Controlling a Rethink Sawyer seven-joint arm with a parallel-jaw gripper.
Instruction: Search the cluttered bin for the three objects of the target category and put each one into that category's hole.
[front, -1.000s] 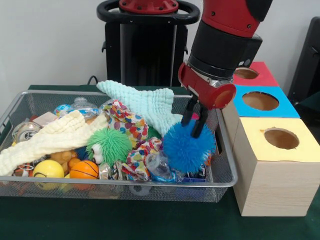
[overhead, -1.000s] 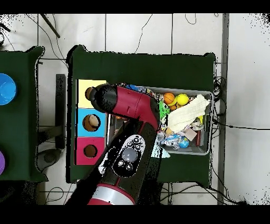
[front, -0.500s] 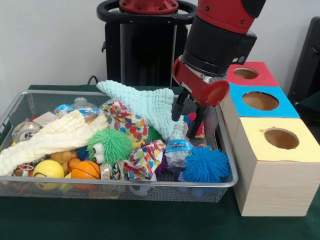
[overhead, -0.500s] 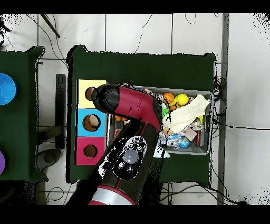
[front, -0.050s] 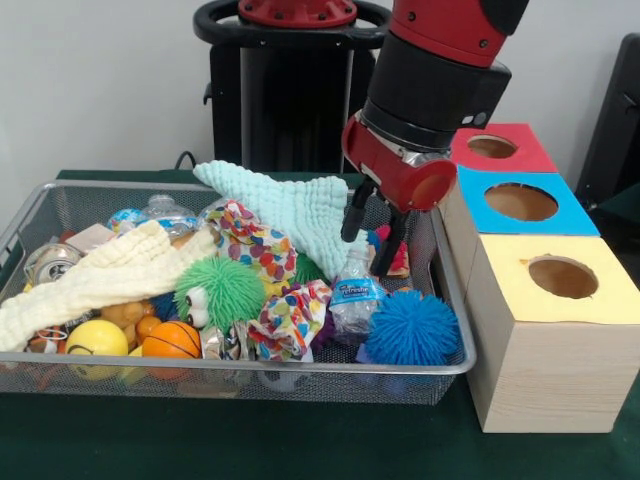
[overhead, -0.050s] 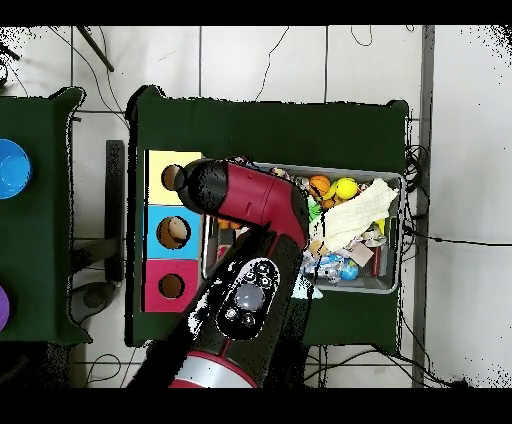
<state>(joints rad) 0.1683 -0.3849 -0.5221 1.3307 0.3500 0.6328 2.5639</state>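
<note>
While the front view lays the gripper (front, -0.050s: 373, 232) bare, it is hidden in the overhead view beneath the red and black arm (overhead, -0.050s: 255, 205), which covers the left part of the wire bin (overhead, -0.050s: 392, 283). From the front, the two black fingers (front, -0.050s: 352, 214) are seen spread apart and empty, hanging just above the bin's right end. The blue spiky ball (front, -0.050s: 411, 329) is seen below them, apart from the fingers, resting against the bin's right front corner. A small water bottle (front, -0.050s: 352, 296) stands tilted just to its left (its cap almost under the fingertips). A pale mint cloth (front, -0.050s: 289, 209) is draped behind the gripper, and a confetti-patterned cloth (front, -0.050s: 268, 262) lies beside the bottle. Further left, a green spiky ball (front, -0.050s: 226, 289) with eyes, a small basketball (front, -0.050s: 168, 340), a yellow ball (front, -0.050s: 96, 339) and a cream cloth (front, -0.050s: 100, 276) are crowded together. Only the overhead view shows the tiled floor (overhead, -0.050s: 260, 60) and a second dark table (overhead, -0.050s: 35, 215) carrying a blue bowl (overhead, -0.050s: 12, 167). The three-hole box is set just beside the bin's right wall: yellow hole (front, -0.050s: 562, 277) nearest, blue hole (front, -0.050s: 520, 202) in the middle, red hole (front, -0.050s: 492, 147) farthest. Open room is left above the holes.
</note>
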